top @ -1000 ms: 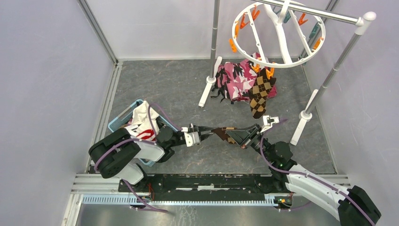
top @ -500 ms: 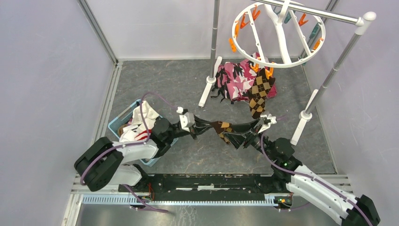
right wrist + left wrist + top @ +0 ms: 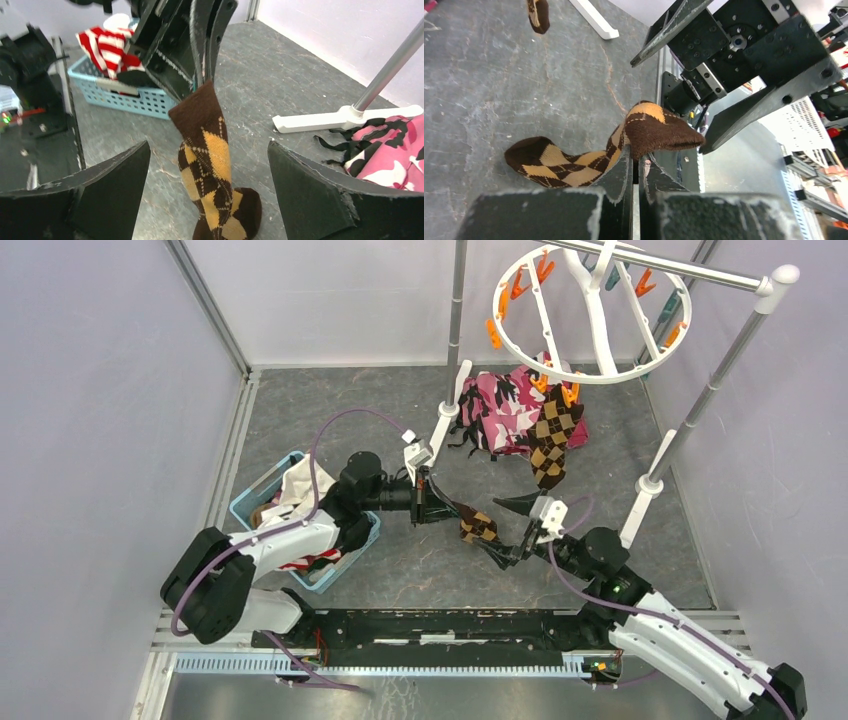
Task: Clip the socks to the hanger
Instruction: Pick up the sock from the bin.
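Right pincer (image 3: 500,528) just opened wide around the argyle sock (image 3: 212,150); left pincer (image 3: 638,159), clamped on it, carries it alone.

An overhead camera looks down on the table (image 3: 380,420); both close wrist cameras face the same argyle sock (image 3: 659,132).

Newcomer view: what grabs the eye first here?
Mid-table, the shut left gripper pinches a brown argyle sock that dangles between the fingers of the open right gripper. Far right, the round white hanger carries a second argyle sock clipped to its rim.
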You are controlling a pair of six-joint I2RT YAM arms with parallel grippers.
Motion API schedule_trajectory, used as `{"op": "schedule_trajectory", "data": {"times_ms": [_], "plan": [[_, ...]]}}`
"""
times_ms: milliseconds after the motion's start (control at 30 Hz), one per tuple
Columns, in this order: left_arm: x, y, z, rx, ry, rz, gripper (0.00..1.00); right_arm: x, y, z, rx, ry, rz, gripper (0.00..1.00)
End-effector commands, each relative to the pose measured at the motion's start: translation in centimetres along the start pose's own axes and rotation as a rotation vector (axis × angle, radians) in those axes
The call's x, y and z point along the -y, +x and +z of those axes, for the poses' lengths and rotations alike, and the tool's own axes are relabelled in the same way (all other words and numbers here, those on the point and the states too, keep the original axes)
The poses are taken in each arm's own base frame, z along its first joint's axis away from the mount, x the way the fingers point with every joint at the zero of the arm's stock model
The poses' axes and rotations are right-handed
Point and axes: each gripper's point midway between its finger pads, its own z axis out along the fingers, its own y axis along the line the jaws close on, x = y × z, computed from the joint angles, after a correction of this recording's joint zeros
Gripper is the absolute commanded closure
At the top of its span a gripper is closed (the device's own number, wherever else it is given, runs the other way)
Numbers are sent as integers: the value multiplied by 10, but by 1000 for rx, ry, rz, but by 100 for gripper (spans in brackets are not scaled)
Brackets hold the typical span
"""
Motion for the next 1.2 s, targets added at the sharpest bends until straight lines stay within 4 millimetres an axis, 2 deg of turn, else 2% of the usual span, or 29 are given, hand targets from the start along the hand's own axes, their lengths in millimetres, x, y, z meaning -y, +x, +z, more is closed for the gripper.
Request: {"op": "schedule_trajectory", "data": {"times_ms": [0, 300, 433, 633, 767, 933, 1000, 1067, 1167], "plan": [[10, -1, 0, -78, 11, -139, 98, 4, -13, 4, -10, -17, -212, 7], [11, -4, 6, -103, 14, -225, 98, 8, -6, 16, -67, 14, -236, 20], [11, -3, 6, -108, 18, -228, 98, 7, -8, 20, -59, 7, -231, 31], [11, 2, 5, -109, 19, -224, 98, 6, -9, 24, -73, 5, -213, 56], [11, 3, 5, -108, 23, -218, 98, 6, -16, 23, -35, 15, -201, 72], [14, 0, 5, -76, 44, -200, 96, 2, -23, 22, -1, 6, -172, 100], [17, -3, 4, -53, 54, -182, 89, 2, -25, 22, 7, 10, -152, 100], [17, -6, 2, -27, 45, -156, 67, 5, -29, 19, 13, 38, -128, 100], [24, -12, -6, 19, 54, -60, 51, 12, -37, 12, 35, 89, -112, 100]]}}
